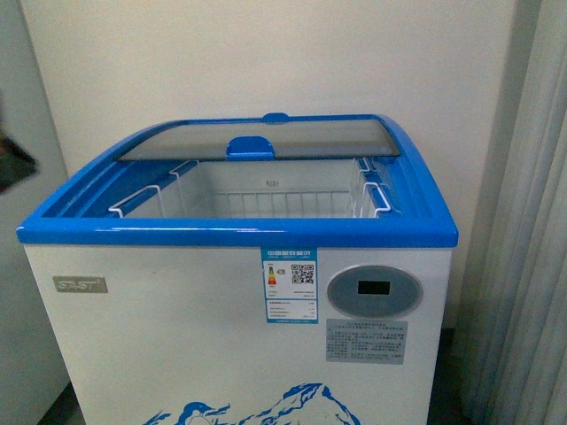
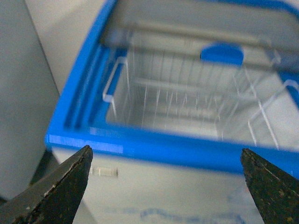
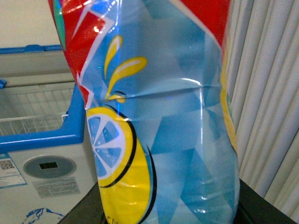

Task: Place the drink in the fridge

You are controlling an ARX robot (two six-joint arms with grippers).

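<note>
Nearest thing first. On the right wrist cam the drink bottle (image 3: 163,116) fills almost the whole shot. Dark bits of the right claw (image 3: 163,212) hug it on both sides at the base, so that claw is clamped on the bottle. The label side I get is blue with a yellow lemon slice and splashes, and red higher up. The bottle is up in the air outside the fridge (image 3: 37,137), off its front right corner, with the pleated curtain (image 3: 266,93) just behind it.

The left claw (image 2: 166,151) is spread wide, with nothing between its 2 fingers (image 2: 60,186). It hangs in front of the fridge's left front corner, looking down into the opening.

On the front cam, the white fridge front carries:
- an energy sticker (image 1: 290,285)
- an oval grey display (image 1: 374,291)
- a small nameplate (image 1: 80,284)
- a blue mountain decal (image 1: 266,409) down low

Past the blue rim (image 1: 239,232) the top is open, and white wire baskets (image 1: 266,199) hang inside. The glass lid (image 1: 266,135) sits at the back half, with its blue handle (image 1: 251,146) facing me. Behind that is a cream wall (image 1: 266,53), with a grey cabinet (image 1: 22,266) on the left.
</note>
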